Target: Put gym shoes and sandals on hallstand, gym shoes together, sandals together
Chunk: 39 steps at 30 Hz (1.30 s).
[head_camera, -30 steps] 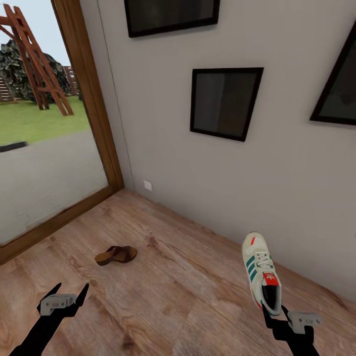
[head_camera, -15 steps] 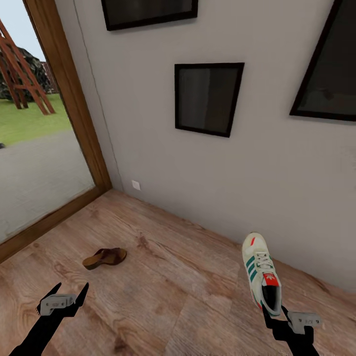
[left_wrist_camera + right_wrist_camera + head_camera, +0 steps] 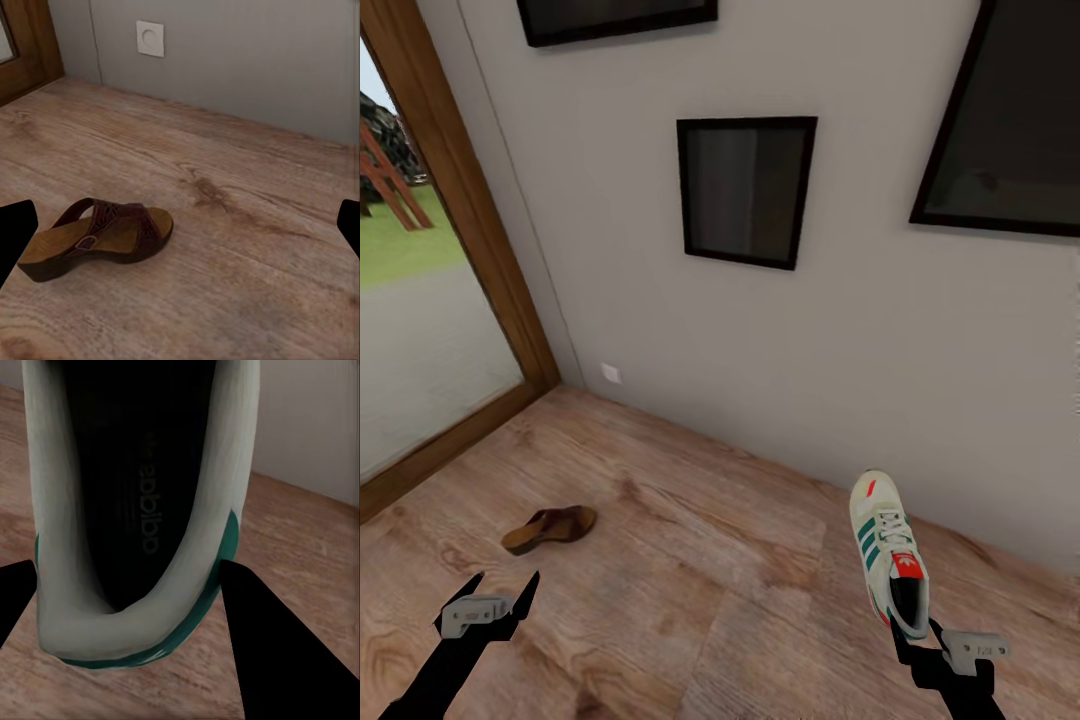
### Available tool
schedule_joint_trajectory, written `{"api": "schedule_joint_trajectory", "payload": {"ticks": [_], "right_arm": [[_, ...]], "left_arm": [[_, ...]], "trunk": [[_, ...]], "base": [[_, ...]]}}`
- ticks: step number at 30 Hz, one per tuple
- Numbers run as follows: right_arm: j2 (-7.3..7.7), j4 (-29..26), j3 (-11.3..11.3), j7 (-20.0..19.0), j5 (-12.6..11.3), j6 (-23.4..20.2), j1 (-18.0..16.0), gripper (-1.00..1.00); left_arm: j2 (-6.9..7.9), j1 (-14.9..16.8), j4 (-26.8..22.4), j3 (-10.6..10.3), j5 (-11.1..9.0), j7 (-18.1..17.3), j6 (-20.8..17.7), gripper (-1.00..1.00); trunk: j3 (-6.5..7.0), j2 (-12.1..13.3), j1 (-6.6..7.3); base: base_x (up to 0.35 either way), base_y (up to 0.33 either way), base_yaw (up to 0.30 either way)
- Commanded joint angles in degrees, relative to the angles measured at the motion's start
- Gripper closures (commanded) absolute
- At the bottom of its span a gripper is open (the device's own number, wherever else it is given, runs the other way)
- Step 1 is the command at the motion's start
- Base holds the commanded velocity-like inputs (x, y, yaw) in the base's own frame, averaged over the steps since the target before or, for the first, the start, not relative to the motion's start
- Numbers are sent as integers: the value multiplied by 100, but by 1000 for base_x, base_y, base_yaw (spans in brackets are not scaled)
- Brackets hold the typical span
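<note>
**Carrying one gym shoe, one sandal waiting**

Head view: the right gripper [image 3: 912,628] is pinching the gym shoe [image 3: 889,549] by its heel, toe pointing away toward the wall [image 3: 840,350]; the left gripper [image 3: 500,594] is hanging spread and empty, near the sandal [image 3: 549,528] on the corridor floor [image 3: 700,560].

Left wrist view: the sandal [image 3: 97,238] is lying off-centre toward the left jaw, so a straight descent wouldn't suit.

Right wrist view: the shoe's heel collar [image 3: 135,615] is sitting between the fingers; keeping the pinch firm seems wise.

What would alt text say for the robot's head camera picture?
The right gripper holds a cream-white sneaker with green stripes by its heel above brown wood-plank flooring. The open left gripper is empty, beside a dark maroon sandal lying near a grey wall with dark frames.
</note>
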State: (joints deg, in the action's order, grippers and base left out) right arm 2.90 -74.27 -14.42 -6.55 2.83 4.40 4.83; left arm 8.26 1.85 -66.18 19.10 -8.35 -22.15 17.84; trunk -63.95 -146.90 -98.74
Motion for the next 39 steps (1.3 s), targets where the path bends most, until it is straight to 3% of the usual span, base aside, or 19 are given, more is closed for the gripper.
{"api": "schedule_joint_trajectory", "payload": {"ticks": [1, 14, 39], "right_arm": [[0, 0, 0, 4, -8, -1, 0, 100], [0, -2, 0, 4, -3, 7, 8, 100], [0, -7, 0, 2, -2, 8, 9, 100]], "left_arm": [[0, 0, 0, -1, 0, 0, 0, -100], [7, 0, 0, 4, -41, 0, 0, -100], [9, -2, 0, 10, -50, 0, 0, -100]], "trunk": [[-4, 0, 0], [-24, 0, 0], [-27, 0, 0]], "base": [[0, 0, -117], [-12, 69, -48], [-3, 281, -4]]}}
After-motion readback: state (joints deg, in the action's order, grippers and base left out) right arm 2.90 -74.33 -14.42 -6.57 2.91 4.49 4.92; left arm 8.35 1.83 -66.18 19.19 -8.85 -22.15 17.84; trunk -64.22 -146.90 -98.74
